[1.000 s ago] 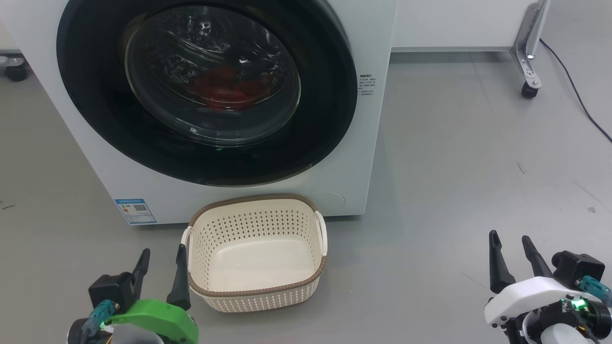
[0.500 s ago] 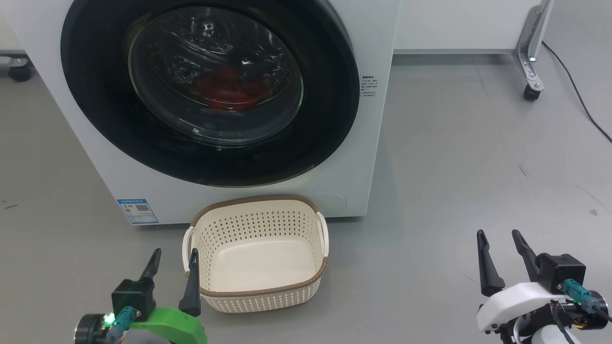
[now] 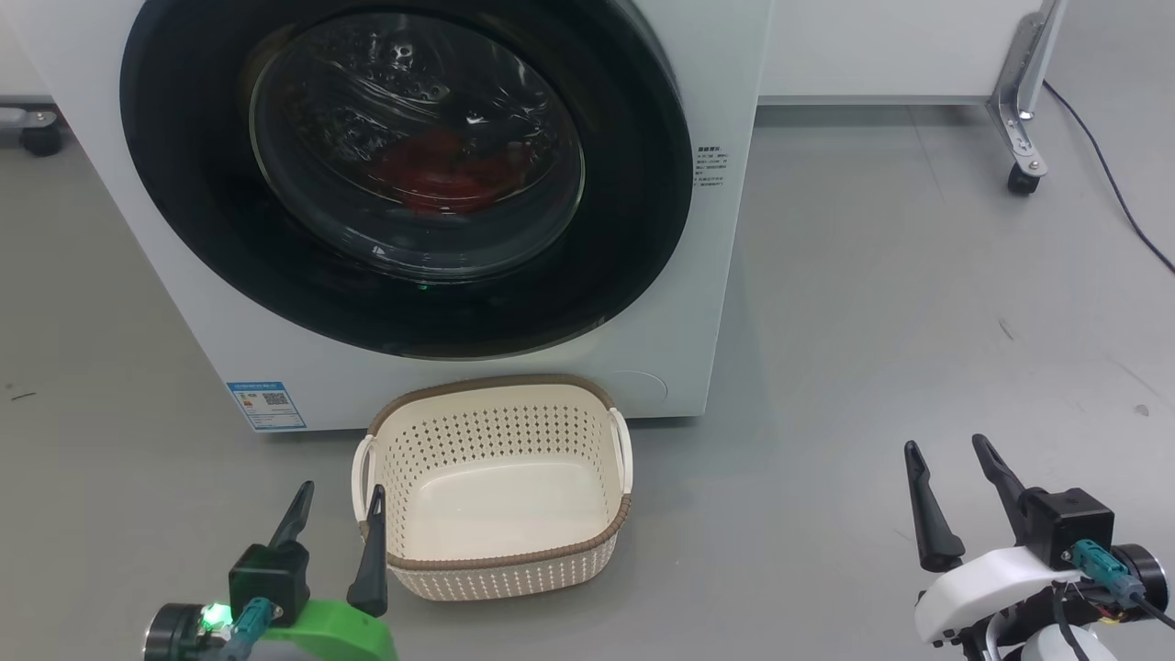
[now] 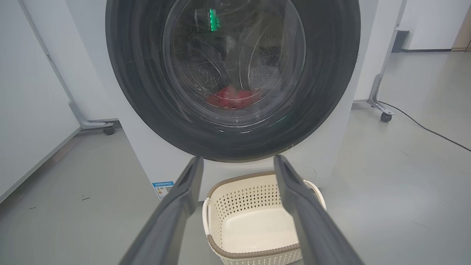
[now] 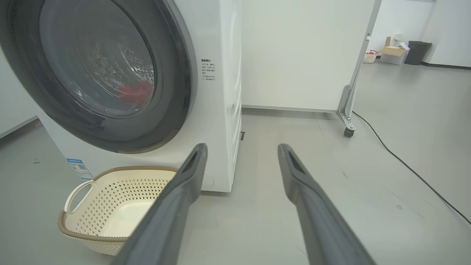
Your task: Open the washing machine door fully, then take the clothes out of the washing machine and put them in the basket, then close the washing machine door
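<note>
Left gripper [image 3: 341,489] has edged right beside the basket [image 3: 496,381], right gripper [image 3: 945,444] to the left, both spread empty, apparently readying for the closed washing machine door [image 3: 184,229].

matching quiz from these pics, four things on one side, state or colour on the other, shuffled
Things:
1. washing machine door
2. clothes
3. basket
4. left gripper

States:
a. cream, with nothing in it
b. closed
c. fingers spread apart, beside the basket's left handle
d. red, seen through the door's glass

Pairs: 1-b, 2-d, 3-a, 4-c
</note>
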Tool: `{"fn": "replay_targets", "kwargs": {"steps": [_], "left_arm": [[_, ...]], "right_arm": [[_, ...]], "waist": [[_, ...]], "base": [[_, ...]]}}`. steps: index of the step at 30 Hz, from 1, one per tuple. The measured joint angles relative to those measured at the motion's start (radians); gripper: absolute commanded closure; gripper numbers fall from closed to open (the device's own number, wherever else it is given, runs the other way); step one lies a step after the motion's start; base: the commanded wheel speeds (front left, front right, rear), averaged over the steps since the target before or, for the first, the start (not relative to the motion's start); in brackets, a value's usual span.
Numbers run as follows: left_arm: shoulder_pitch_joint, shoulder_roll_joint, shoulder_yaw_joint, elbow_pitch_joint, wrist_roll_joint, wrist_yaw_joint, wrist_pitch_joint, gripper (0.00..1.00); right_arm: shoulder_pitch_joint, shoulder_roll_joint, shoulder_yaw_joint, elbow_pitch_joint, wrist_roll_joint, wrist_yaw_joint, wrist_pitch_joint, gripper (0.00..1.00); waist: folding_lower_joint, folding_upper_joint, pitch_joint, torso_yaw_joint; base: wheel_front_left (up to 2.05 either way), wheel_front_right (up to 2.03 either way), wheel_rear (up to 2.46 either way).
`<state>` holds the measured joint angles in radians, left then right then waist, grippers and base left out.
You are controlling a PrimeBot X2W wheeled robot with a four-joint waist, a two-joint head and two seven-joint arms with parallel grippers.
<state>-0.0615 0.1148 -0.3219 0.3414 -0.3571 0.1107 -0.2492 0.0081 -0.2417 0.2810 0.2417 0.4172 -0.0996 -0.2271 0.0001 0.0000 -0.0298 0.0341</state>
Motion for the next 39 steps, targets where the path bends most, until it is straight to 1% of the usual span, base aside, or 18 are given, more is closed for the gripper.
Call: {"fn": "replay_targets", "kwargs": {"steps": [17, 18, 19, 20, 31, 39], "left_arm": [[0.0, -0.008, 0.021, 0.012, 0.001, 0.0, 0.0, 0.0], [0.0, -0.009, 0.021, 0.012, 0.001, 0.0, 0.0, 0.0], [0.0, -0.009, 0.022, 0.013, 0.002, 0.0, 0.0, 0.0], [0.0, -0.009, 0.022, 0.014, 0.004, 0.0, 0.0, 0.0], [-0.001, -0.014, 0.023, 0.016, 0.009, 0.0, 0.0, 0.0], [-0.001, -0.016, 0.024, 0.012, 0.015, 0.007, 0.0, 0.0]], "right_arm": [[0.001, 0.014, -0.026, 0.005, 0.003, -0.002, -0.009, 0.0], [0.001, 0.014, -0.027, 0.005, 0.003, -0.002, -0.009, 0.22], [0.001, 0.015, -0.027, 0.005, 0.003, -0.006, -0.009, 0.72], [0.001, 0.015, -0.029, 0.005, 0.004, -0.009, -0.009, 1.0], [0.001, 0.023, -0.029, 0.005, 0.014, -0.007, -0.009, 1.0], [0.001, 0.036, -0.036, 0.004, 0.044, 0.005, -0.009, 1.0]], "waist": [[0.0, 0.0, -0.001, -0.002], [0.0, 0.0, -0.001, -0.002], [0.0, 0.0, -0.002, -0.002], [0.0, 0.0, -0.002, -0.002], [0.0, 0.0, -0.001, 0.002], [0.0, 0.0, 0.008, 0.008]], "base": [[0.0, 0.0, 0.0], [0.0, 0.0, 0.0], [0.0, 0.0, 0.0], [0.0, 0.0, 0.0], [0.0, 0.0, 0.0], [0.0, 0.0, 0.0]]}}
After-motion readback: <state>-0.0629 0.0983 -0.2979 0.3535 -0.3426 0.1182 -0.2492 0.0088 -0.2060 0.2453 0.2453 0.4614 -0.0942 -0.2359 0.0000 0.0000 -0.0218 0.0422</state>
